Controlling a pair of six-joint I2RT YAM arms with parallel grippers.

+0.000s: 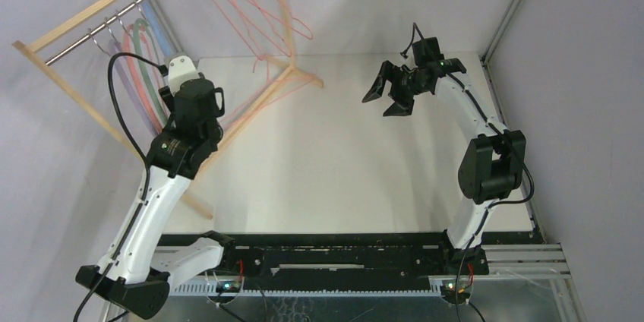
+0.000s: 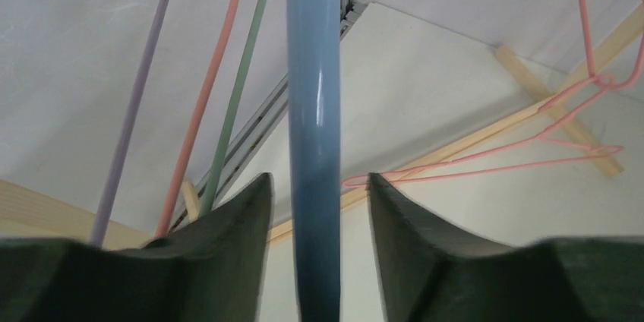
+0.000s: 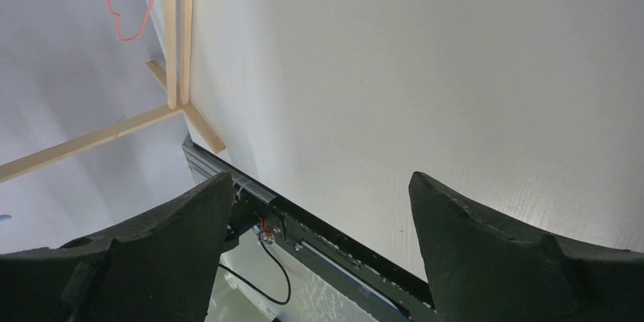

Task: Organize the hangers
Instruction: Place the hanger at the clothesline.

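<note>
Thick curved hangers hang from the rack's metal rod (image 1: 114,22) at the far left: lilac (image 2: 137,94), pink (image 2: 205,94), green (image 2: 239,94) and blue (image 2: 313,109). My left gripper (image 2: 317,185) is raised among them. Its jaws stand on either side of the blue hanger's arm, open, with a narrow gap on each side. Several thin pink-red wire hangers (image 1: 250,3) hang further right on the rod and show again in the left wrist view (image 2: 562,147). My right gripper (image 1: 383,104) is open above the far middle of the table, with nothing between its fingers (image 3: 456,216).
The light wooden rack frame (image 1: 99,7) slants across the far left corner, and its foot bars (image 1: 292,75) rest on the white table (image 1: 342,170). Grey walls and metal corner posts (image 1: 509,11) enclose the table. A black rail (image 1: 342,254) runs along the near edge.
</note>
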